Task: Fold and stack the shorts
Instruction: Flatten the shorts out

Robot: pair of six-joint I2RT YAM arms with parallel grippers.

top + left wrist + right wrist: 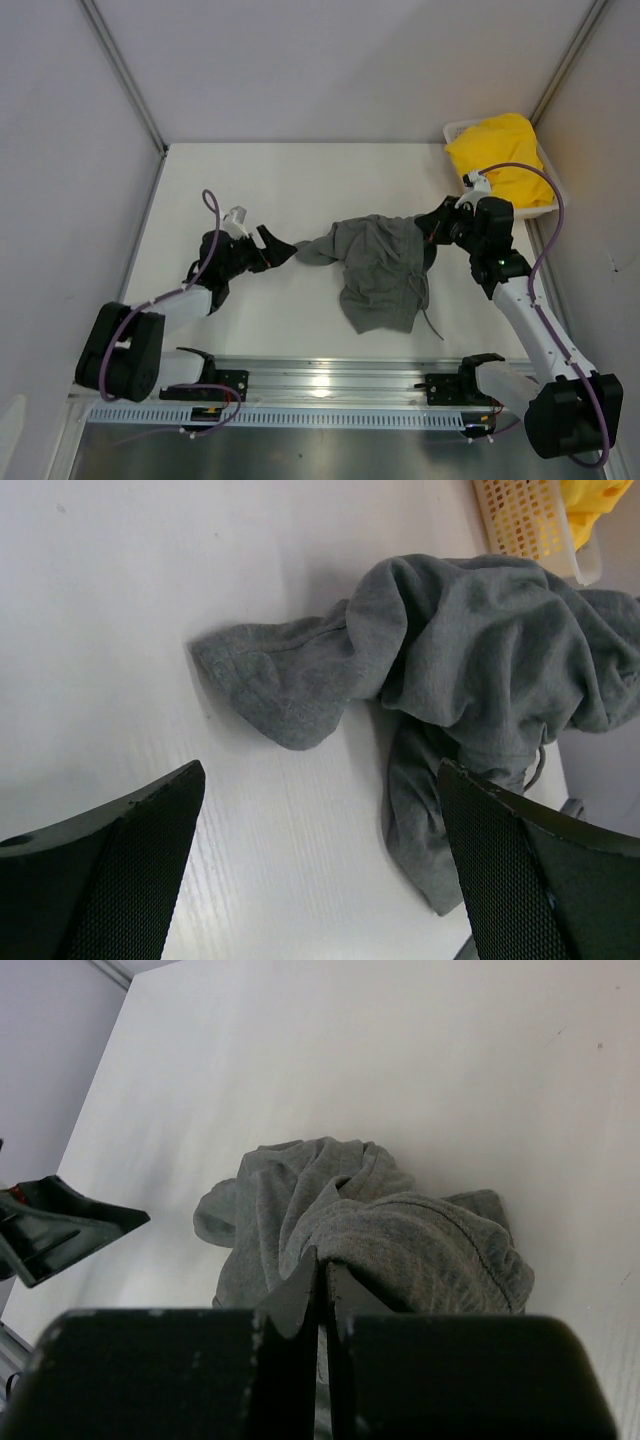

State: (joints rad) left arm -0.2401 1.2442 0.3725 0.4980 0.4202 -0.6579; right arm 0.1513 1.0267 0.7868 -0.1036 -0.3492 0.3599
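R claw [320,1265] pinches grey shorts [400,1240]; L claw [320,780] agape just beside.

Plain dark grey shorts [380,265], bright yellow shorts [500,150], and a mesh basket [453,129] that looks white.

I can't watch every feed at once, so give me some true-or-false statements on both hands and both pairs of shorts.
1. The grey shorts lie neatly folded. False: they are crumpled and unfolded on the table.
2. The right hand is shut on the grey shorts. True.
3. The left hand is gripping the grey shorts. False: it is open, and the cloth's end lies just ahead of its fingers, untouched.
4. The yellow shorts sit in the basket. True.
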